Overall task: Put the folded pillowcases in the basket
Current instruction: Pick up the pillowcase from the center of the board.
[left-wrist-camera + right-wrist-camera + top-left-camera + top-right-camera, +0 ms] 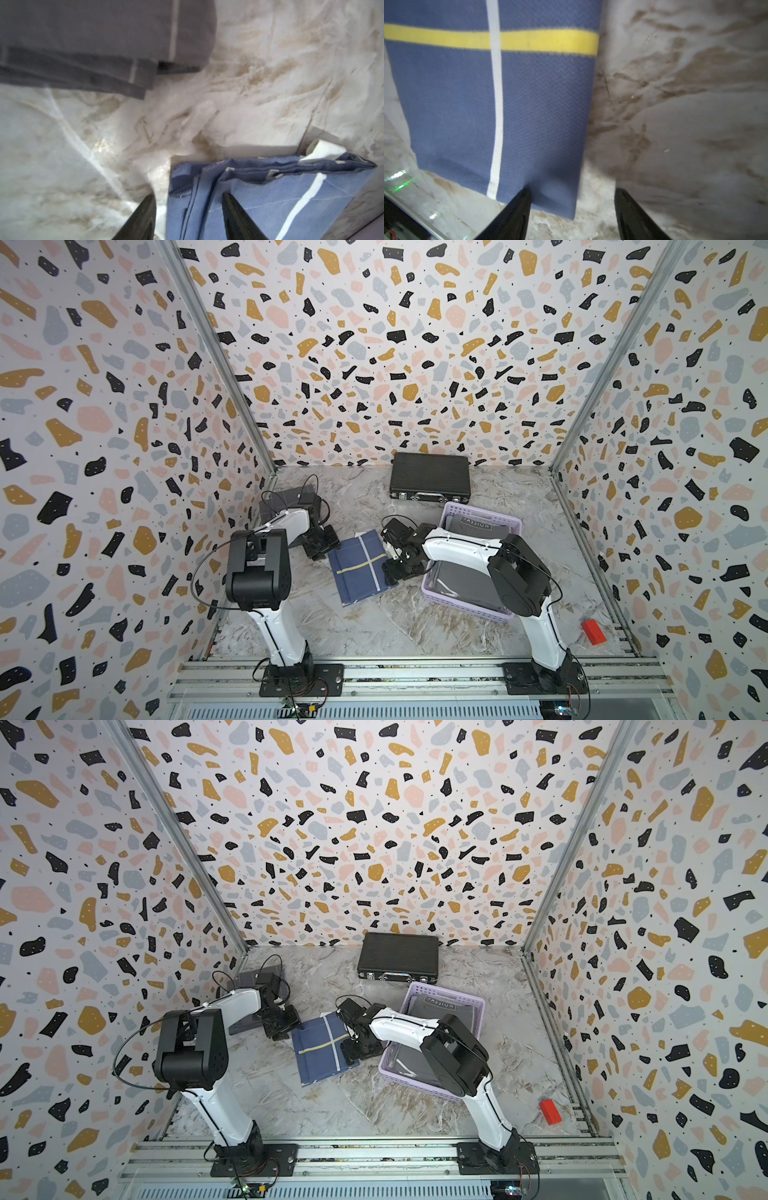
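Folded pillowcase point(359, 568): blue zigzag weave, one yellow stripe crossed by a white one. It lies flat on the counter point(374, 626), just beside the lavender basket point(461, 608), not in it. Left hand point(188, 199) and right hand point(572, 192) both stand parted, each straddling an edge of the cloth. Counter is marbled grey-beige. Walls point(374, 344) are terrazzo-patterned, with a black case point(430, 477) at the back.

**Obscured and cropped**

Much of the basket point(465, 605) and the dark fabric point(490, 526) inside it lies under the right arm point(457, 549). The grey cloth point(249, 977) is mostly behind the left arm point(245, 1002). Left wrist view is blurred. Both wrist views crop the pillowcase point(539, 104).
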Available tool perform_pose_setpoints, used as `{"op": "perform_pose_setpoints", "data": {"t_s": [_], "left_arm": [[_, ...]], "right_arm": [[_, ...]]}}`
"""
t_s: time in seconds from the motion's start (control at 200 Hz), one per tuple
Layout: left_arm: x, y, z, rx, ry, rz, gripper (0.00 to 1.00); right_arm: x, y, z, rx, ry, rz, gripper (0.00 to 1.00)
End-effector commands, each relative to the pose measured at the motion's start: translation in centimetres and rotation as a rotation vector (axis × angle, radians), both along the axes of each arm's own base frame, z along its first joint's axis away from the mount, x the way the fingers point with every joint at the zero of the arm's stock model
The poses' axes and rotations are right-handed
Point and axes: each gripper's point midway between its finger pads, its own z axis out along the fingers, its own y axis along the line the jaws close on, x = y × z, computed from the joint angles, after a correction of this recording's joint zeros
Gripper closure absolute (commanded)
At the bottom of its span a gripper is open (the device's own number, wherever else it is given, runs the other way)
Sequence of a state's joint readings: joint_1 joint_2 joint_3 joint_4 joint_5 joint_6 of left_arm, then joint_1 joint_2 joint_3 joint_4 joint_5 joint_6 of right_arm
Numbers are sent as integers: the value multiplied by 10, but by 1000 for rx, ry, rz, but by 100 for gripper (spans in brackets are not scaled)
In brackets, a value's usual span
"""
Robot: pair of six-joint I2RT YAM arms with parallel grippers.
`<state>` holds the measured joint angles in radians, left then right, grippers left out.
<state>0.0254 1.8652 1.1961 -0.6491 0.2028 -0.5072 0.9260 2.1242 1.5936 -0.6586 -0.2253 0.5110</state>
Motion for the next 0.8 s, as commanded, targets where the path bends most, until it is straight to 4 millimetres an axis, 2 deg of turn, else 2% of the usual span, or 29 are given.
{"op": "perform_pose_setpoints", "data": {"t_s": [0.0,0.065,0.19,0.31,0.516,0.631,0.796], "left_arm": [[-4,-2,-12,-16,40,-15,46],[-6,-5,-17,-37,52,-13,51],[-8,-15,-19,-65,49,-29,66],[-9,-25,-19,-75,49,-48,80],[-8,-27,-9,-67,19,-58,93],[-7,-30,3,-80,-7,-57,100],[-9,-43,32,-95,-74,-87,100]], "right_arm": [[-12,5,-7,12,69,-5,38],[-12,7,-8,30,74,-14,43],[-11,9,-6,37,69,-18,55],[-8,12,-5,46,61,-23,69],[-4,16,2,76,40,-38,100],[-1,19,14,111,19,-50,100],[1,18,43,156,-31,-69,100]]}}
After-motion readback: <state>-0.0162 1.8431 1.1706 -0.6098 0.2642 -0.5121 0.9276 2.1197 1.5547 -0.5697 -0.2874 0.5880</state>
